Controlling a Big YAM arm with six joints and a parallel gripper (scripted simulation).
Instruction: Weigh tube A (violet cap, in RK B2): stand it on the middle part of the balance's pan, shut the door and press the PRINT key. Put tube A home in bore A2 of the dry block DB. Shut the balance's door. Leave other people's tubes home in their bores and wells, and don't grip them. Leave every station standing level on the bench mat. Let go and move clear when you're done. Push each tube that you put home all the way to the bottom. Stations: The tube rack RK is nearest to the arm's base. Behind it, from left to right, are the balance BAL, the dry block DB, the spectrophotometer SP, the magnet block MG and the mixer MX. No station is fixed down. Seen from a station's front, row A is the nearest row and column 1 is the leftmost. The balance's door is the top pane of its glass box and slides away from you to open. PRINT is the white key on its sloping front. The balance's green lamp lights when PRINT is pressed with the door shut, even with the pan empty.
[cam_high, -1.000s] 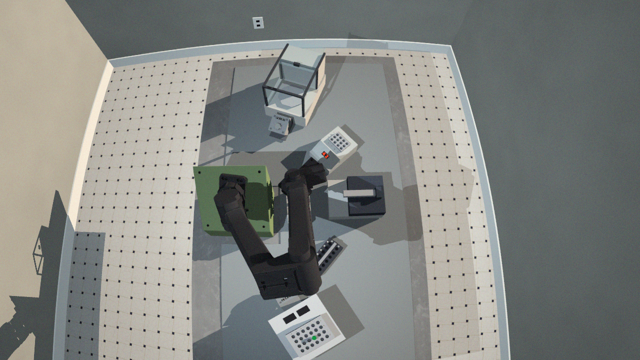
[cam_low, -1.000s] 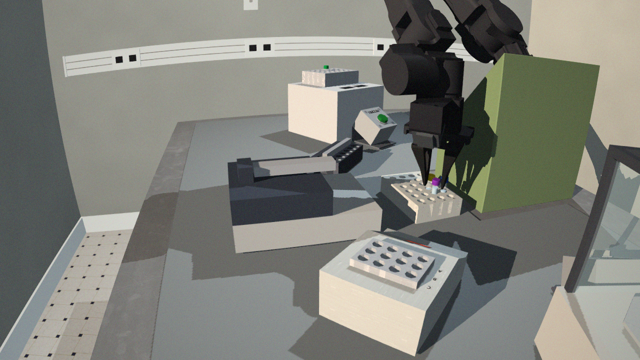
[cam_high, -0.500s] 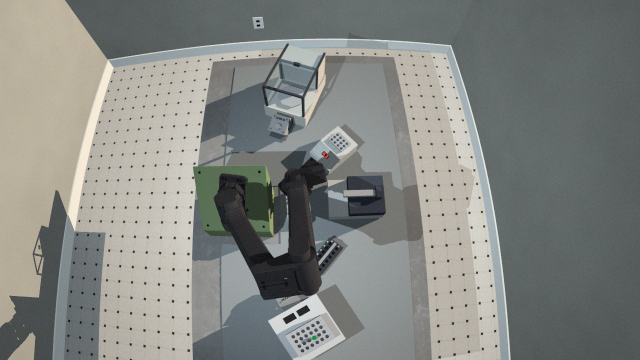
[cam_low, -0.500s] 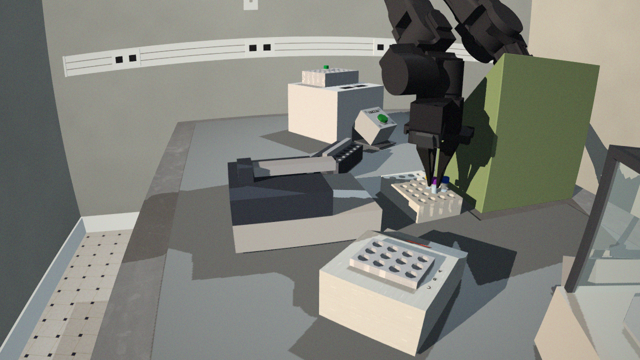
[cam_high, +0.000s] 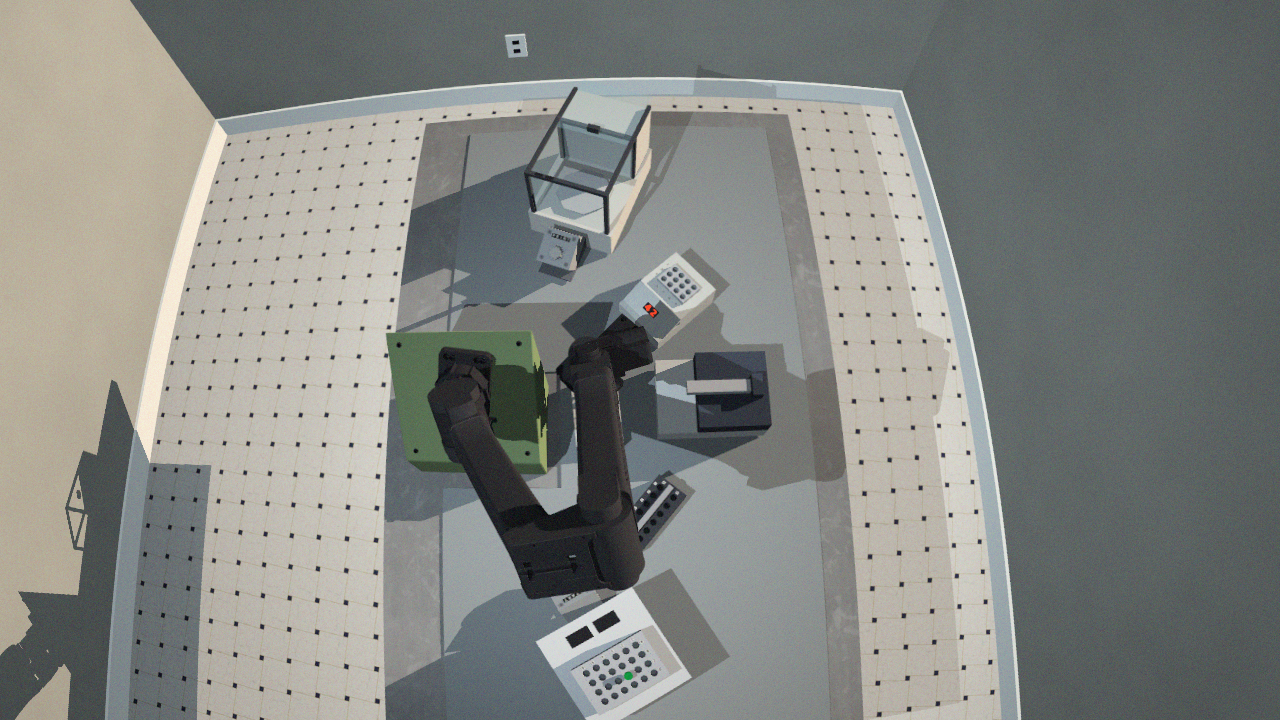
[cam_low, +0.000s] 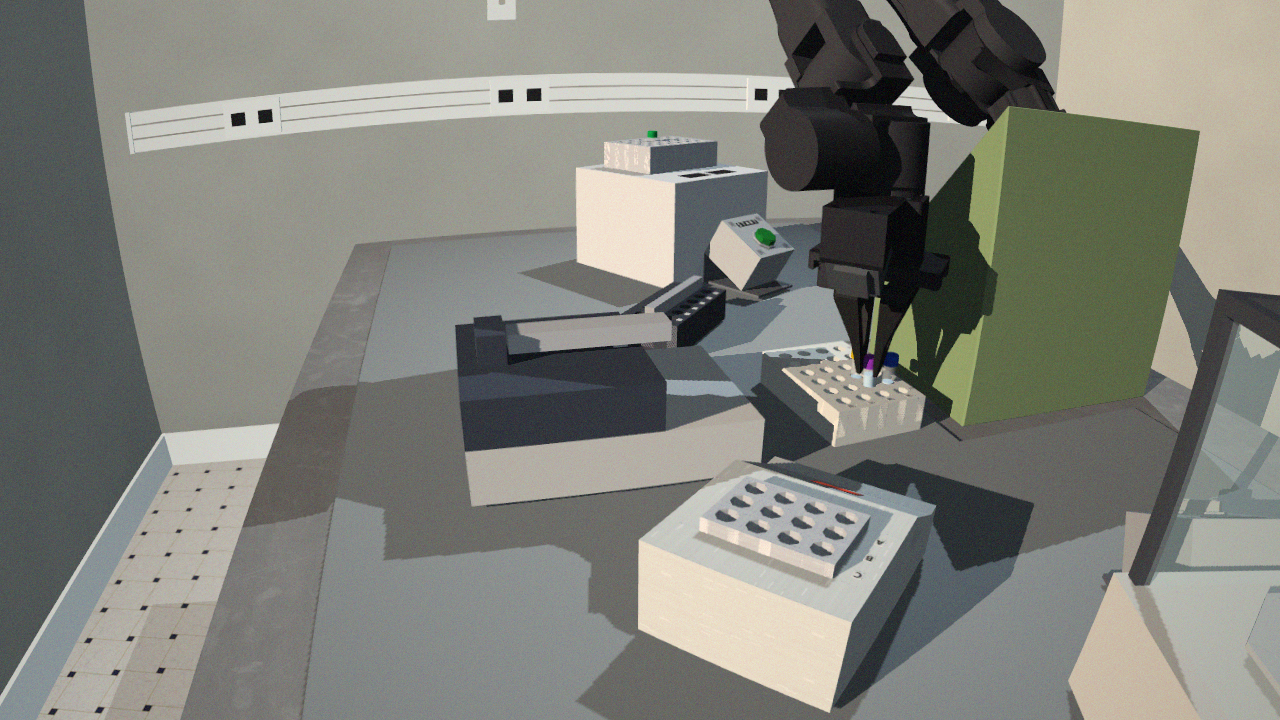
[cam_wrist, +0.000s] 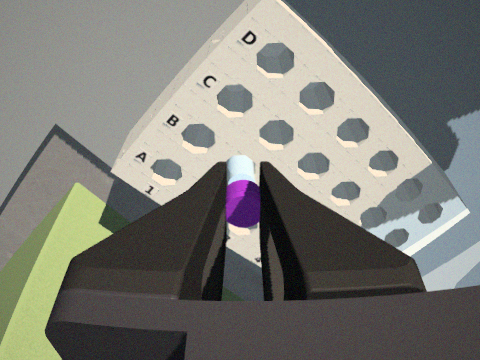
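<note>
In the exterior view's foreground, the dry block (cam_high: 702, 288) (cam_low: 747, 617) sits nearer than the tube rack (cam_low: 877, 416) (cam_wrist: 235, 127), as does the open-topped balance (cam_high: 568, 222) (cam_low: 1118, 617). The spectrophotometer (cam_high: 733, 411) (cam_low: 554, 420) stands beside the rack. There, the gripper (cam_low: 865, 368) (cam_wrist: 243, 177) clamps violet-capped tube A (cam_low: 869, 376) (cam_wrist: 243, 202) at B2, near a blue-capped tube (cam_low: 890, 362). Beyond the rack are the magnet block (cam_high: 662, 510) (cam_low: 698, 313) and, farthest, the mixer (cam_high: 559, 658) (cam_low: 626, 223).

Tube A (cam_low: 869, 362) (cam_wrist: 243, 203): violet cap, pale body, pinched in your end effector over the rack.
Balance (cam_high: 571, 222) (cam_low: 1183, 447): glass box, and you've got its door (cam_high: 610, 111) slid open.
Dry block (cam_high: 702, 284) (cam_low: 742, 591): level on your desk, bores unfilled.
</note>
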